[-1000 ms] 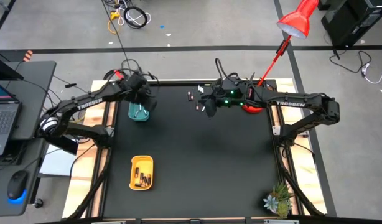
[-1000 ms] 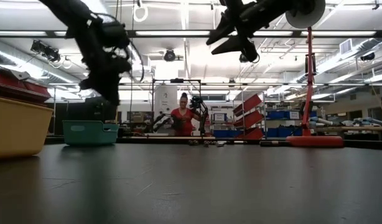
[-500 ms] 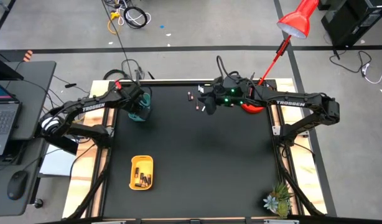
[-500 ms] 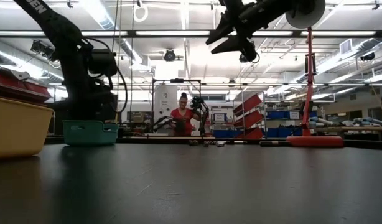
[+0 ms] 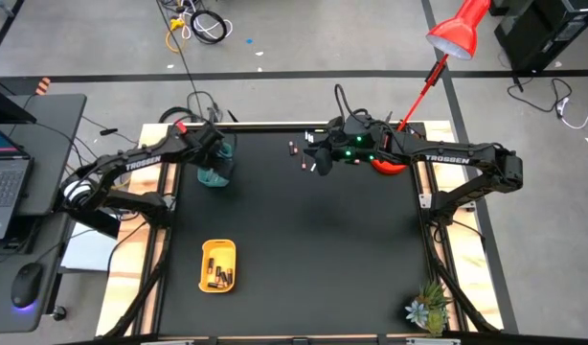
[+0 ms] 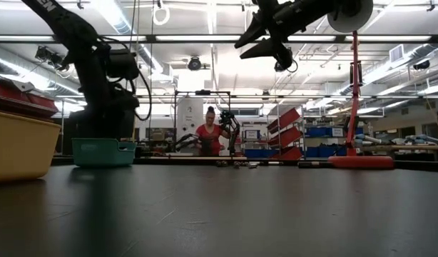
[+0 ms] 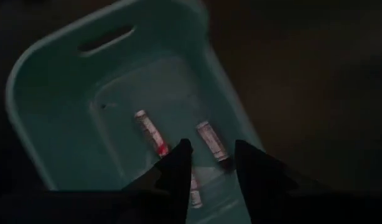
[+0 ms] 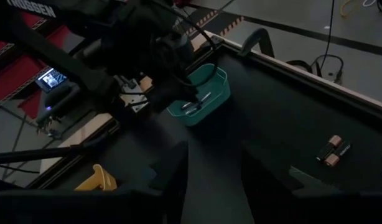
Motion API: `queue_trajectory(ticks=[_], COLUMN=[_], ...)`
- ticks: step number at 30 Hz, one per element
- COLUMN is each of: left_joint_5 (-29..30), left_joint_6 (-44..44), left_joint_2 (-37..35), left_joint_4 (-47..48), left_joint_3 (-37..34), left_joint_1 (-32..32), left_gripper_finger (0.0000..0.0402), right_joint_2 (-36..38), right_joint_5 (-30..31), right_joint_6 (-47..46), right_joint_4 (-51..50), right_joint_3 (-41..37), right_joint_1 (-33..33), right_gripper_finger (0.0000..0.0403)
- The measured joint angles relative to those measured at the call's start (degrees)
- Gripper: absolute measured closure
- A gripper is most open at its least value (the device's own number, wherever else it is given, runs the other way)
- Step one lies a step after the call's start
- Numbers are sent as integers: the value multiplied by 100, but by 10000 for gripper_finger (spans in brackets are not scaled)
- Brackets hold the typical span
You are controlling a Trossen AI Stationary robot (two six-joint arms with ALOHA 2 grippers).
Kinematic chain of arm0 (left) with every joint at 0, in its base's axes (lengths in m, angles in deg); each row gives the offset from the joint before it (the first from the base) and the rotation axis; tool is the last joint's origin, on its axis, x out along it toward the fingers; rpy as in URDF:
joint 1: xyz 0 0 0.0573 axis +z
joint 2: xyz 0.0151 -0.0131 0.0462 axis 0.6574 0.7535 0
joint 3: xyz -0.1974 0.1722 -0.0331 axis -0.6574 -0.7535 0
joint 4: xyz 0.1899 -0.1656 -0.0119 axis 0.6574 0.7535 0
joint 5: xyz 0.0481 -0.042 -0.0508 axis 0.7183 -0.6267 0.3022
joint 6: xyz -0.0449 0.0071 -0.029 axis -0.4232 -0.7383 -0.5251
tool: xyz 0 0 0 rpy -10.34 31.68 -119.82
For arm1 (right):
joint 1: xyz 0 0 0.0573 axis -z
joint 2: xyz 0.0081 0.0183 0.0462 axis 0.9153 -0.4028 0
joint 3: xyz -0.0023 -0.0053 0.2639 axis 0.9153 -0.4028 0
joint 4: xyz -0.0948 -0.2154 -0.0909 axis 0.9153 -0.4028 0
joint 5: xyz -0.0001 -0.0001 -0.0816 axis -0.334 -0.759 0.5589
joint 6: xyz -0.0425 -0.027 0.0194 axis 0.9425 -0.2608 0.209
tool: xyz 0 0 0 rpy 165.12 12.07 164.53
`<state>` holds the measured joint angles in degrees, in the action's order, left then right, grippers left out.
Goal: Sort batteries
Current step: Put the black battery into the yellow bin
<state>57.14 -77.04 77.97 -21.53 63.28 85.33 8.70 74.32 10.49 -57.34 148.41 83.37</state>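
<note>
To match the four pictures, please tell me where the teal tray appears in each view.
High view: teal tray at the table's far left, under the left gripper.
Low view: teal tray at left, beside the yellow tray.
Left wrist view: teal tray fills the picture, batteries inside.
Right wrist view: teal tray at centre.
Shared landmark: the left gripper above it.

Third battery (image 7: pixel 194 194) in the teal tray (image 7: pixel 48 93) — half hidden behind the jaws.
</note>
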Motion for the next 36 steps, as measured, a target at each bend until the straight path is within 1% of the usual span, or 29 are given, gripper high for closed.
queue_trajectory(ticks=[5,7,9,12,15,18,22,27,32,36], left_joint_5=[-88,-182,-442,-997,-1344,-1352,-1296,-1247,-1234,-1238], left_joint_6=[-74,-214,-373,-479,-501,-769,-1175,-1211,-1253,-1374], left_joint_2=[1,-1,-1,-1,4,8,10,10,10,10], left_joint_4=[-62,-228,-600,-1256,-1721,-1931,-2060,-2312,-2662,-2839], left_joint_3=[408,564,639,644,647,647,647,647,647,647], left_joint_1=[-9,-11,-11,-13,-53,-103,-167,-281,-423,-586], left_gripper_finger=[271,271,271,271,271,271,271,271,271,271], right_joint_2=[-32,-58,-105,-214,-316,-393,-428,-428,-544,-694], right_joint_5=[0,0,83,187,193,238,433,433,434,348], right_joint_6=[53,153,315,686,732,569,542,638,941,1292], right_joint_4=[-5,-5,3,-75,-131,-144,-197,-282,-920,-939], right_joint_3=[0,-2,0,-2,-3,-2,-2,-2,-10,-165], right_joint_1=[17,26,28,28,57,59,59,253,568,685], right_gripper_finger=[254,254,254,254,254,259,279,296,290,273])
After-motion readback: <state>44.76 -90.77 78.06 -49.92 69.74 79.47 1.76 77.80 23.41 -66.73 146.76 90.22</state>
